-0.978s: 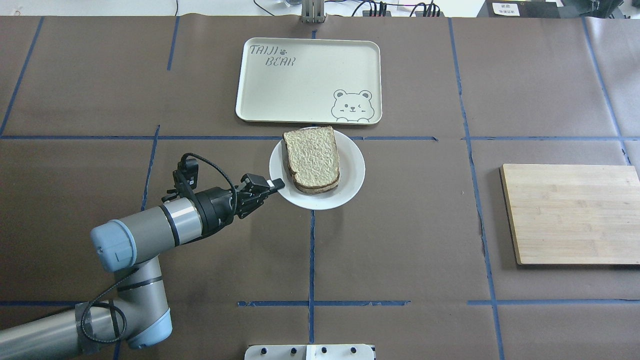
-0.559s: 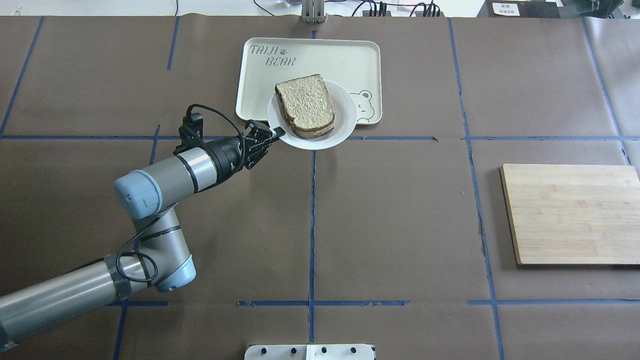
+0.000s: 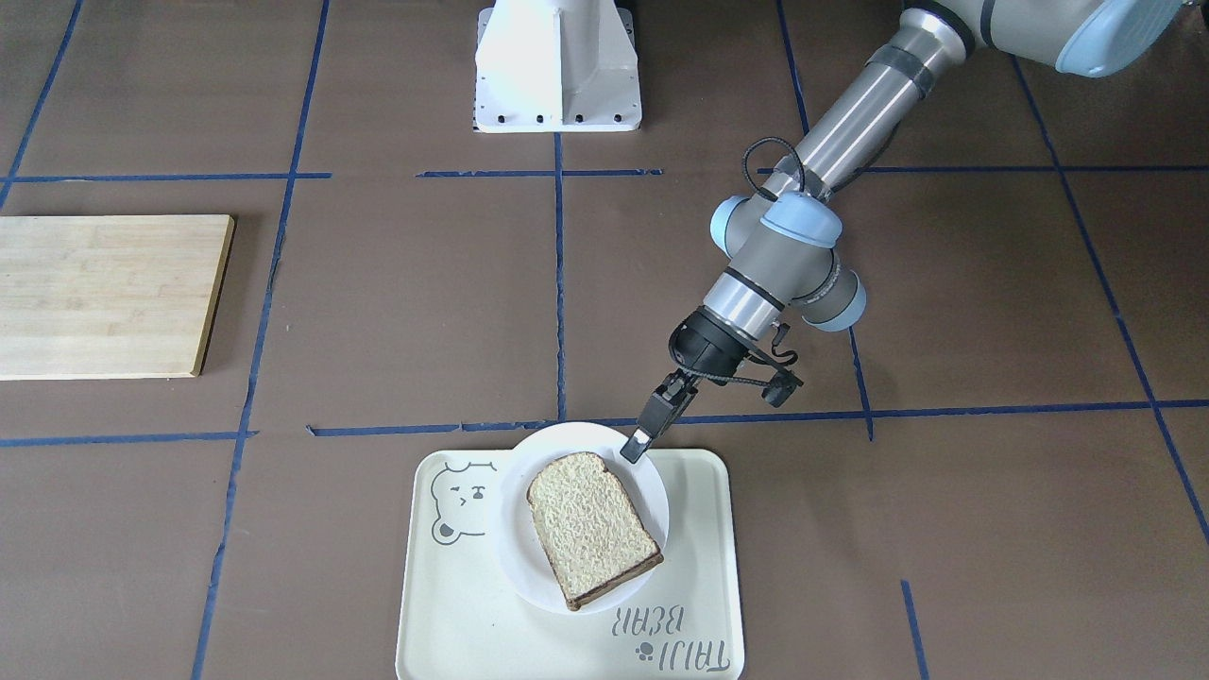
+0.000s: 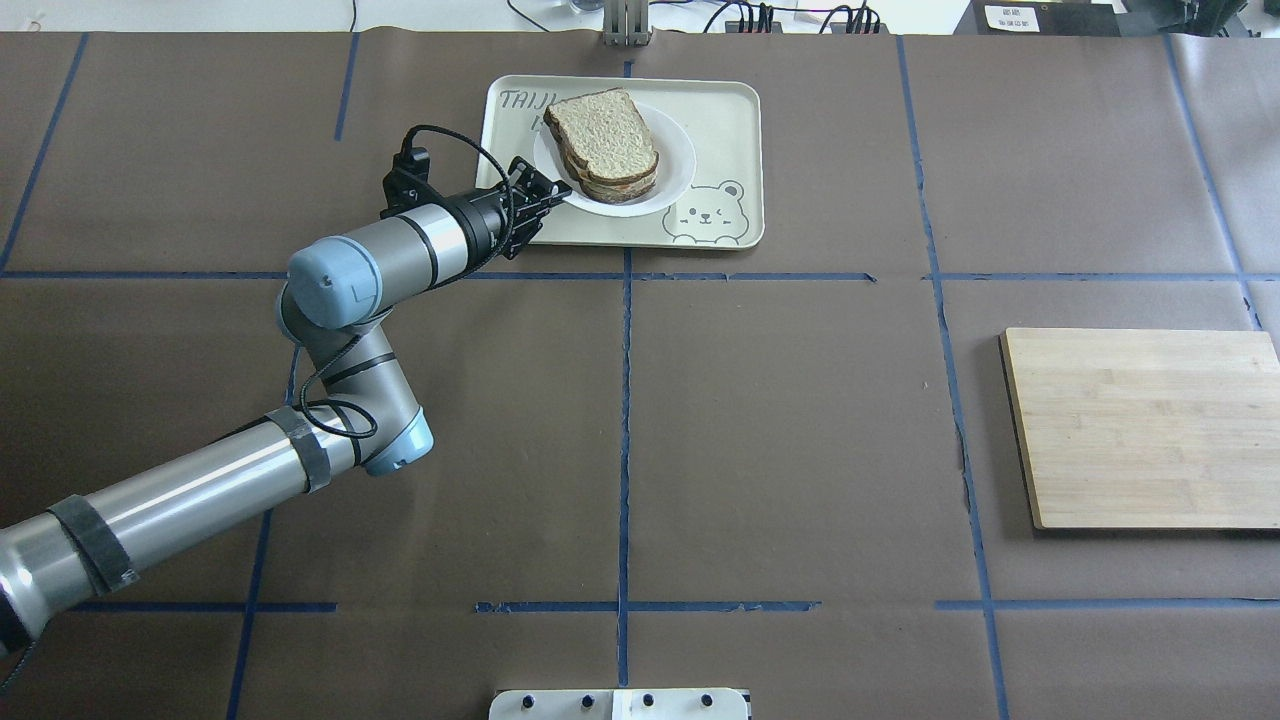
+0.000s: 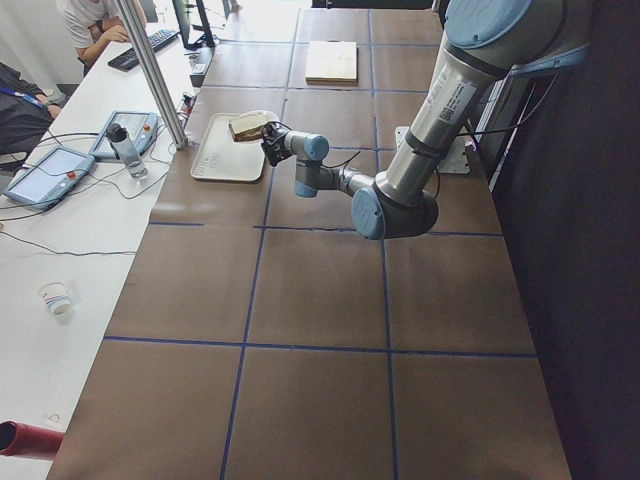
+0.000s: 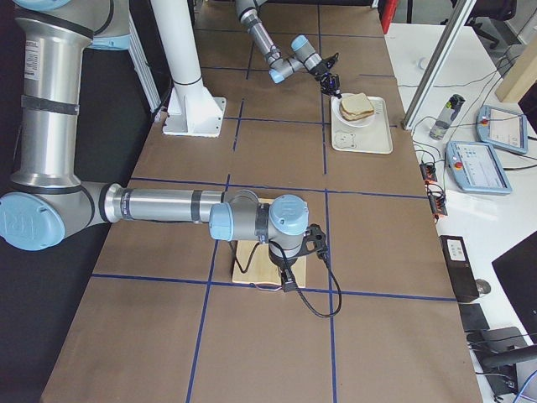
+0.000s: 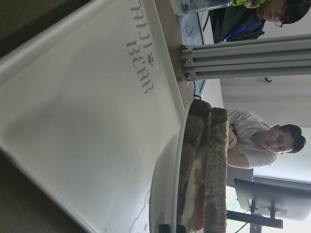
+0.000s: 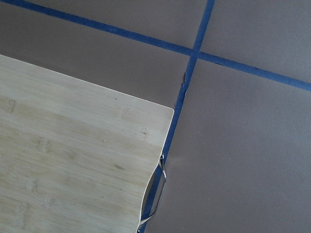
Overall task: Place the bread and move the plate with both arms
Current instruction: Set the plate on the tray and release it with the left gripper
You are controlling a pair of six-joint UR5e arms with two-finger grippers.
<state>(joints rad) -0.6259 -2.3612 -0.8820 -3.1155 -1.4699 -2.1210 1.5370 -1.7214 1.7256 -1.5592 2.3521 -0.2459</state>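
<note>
L gripper (image 4: 548, 196) is seen clamped on rim of plate (image 4: 672, 170), on the rim's robot-left side. Plate is carried over tray (image 4: 725, 110), which lies at mid far edge of desk; contact w/ tray can't be told. Bread (image 4: 603, 133) is stacked on the plate. Strips of tray are seen either side of plate, wider toward bear drawing (image 4: 705, 215). R gripper (image 6: 285, 281) is hung over cutting board (image 4: 1140, 425) by desk's right edge; whether it's released or clenched can't be told.

Tan, brown-crusted bread (image 4: 603, 135), white plate (image 4: 678, 160) and cream bear-printed tray (image 4: 725, 120).
</note>
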